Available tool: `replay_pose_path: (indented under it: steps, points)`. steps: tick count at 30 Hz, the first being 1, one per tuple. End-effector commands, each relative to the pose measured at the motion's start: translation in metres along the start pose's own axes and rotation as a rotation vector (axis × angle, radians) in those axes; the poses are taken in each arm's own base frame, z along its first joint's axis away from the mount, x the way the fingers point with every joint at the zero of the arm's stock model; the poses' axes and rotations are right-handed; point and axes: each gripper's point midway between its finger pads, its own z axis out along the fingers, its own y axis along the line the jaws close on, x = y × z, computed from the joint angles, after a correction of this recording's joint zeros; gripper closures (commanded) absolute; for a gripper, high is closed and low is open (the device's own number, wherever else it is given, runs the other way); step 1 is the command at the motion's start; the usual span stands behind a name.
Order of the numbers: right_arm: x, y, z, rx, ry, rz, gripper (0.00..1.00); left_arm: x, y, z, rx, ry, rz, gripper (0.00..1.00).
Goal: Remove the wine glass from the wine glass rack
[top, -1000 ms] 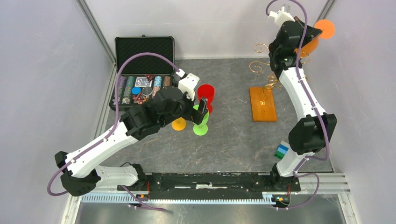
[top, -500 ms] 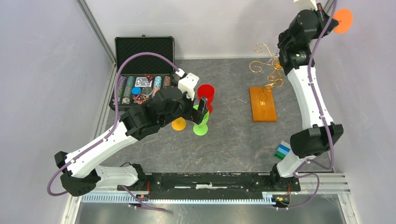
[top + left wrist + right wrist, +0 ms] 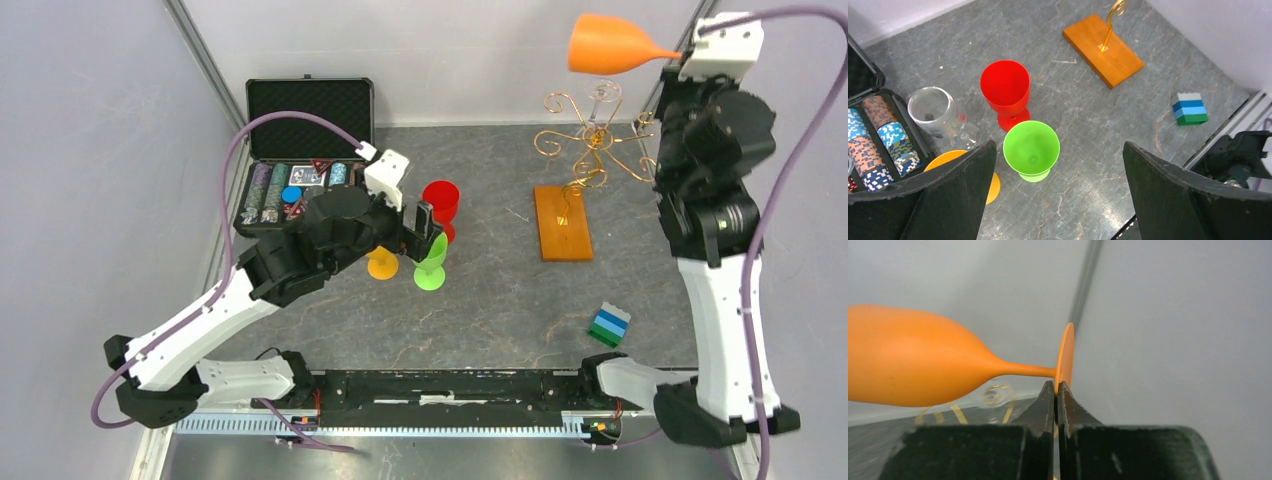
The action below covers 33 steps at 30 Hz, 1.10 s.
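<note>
The wine glass rack [image 3: 563,222] stands below the orange wine glass [image 3: 610,45], which lies sideways in the air, clear of the wire. The right claw [image 3: 1057,395] pinches its foot, so removal looks done. The left claw [image 3: 425,225] gapes empty.

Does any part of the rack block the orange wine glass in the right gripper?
Nothing visible. The orange wine glass, pinched by its foot in the right gripper, sits above the rack, apparently clear of its arms.
</note>
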Motion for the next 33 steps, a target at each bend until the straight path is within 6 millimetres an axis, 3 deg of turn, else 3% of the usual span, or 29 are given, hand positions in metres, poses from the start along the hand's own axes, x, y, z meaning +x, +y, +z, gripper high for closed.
replay_pose_path:
  steps: [1, 7, 11, 17, 22, 27, 33]
  points:
    - [0.005, 0.072, -0.037, -0.420, -0.042, 0.219, 1.00, -0.045, -0.007, -0.025, 0.061, -0.169, -0.111, 0.00]
    - [0.024, 0.102, -0.091, -0.664, -0.063, 0.364, 1.00, -0.082, -0.027, -0.075, 0.241, -0.311, -0.199, 0.00]
    - [0.034, 0.128, -0.122, -0.850, -0.047, 0.446, 1.00, -0.093, -0.034, -0.093, 0.308, -0.359, -0.231, 0.00]
    - [0.052, 0.162, -0.154, -1.062, -0.024, 0.565, 1.00, -0.095, -0.044, -0.088, 0.352, -0.357, -0.296, 0.00]
    - [0.050, 0.170, -0.167, -1.142, -0.050, 0.632, 1.00, -0.094, -0.056, -0.075, 0.397, -0.343, -0.331, 0.00]
    - [0.057, 0.176, -0.172, -1.171, -0.040, 0.661, 1.00, -0.095, -0.081, -0.073, 0.527, -0.328, -0.310, 0.01]
    - [0.057, 0.182, -0.177, -1.191, -0.041, 0.711, 1.00, -0.096, -0.092, -0.070, 0.581, -0.314, -0.314, 0.13]
